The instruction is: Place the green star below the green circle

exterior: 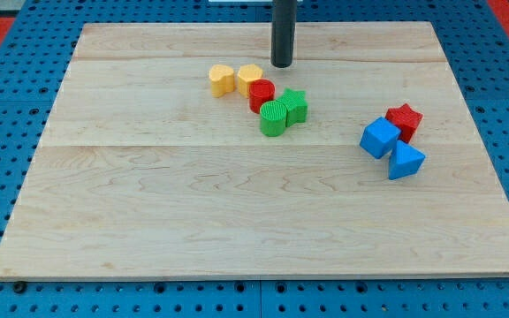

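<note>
The green star sits just right of and slightly above the green circle, touching it, a little above the board's middle. My tip is at the view's top centre, above the green star and apart from it, just right of the yellow blocks.
A red cylinder touches the green pair at their upper left. A yellow heart and a yellow hexagon lie left of it. At the view's right are a red star, a blue cube and a blue triangle. The wooden board ends at blue pegboard.
</note>
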`<action>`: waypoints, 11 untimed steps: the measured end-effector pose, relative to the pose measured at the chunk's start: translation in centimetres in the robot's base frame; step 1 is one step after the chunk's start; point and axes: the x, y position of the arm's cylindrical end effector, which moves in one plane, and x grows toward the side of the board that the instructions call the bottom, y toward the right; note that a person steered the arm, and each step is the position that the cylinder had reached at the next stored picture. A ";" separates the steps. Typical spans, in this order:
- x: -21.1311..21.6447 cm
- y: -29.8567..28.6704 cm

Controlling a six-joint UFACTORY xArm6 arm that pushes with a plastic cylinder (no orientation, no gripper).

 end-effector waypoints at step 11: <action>18.5 -7.2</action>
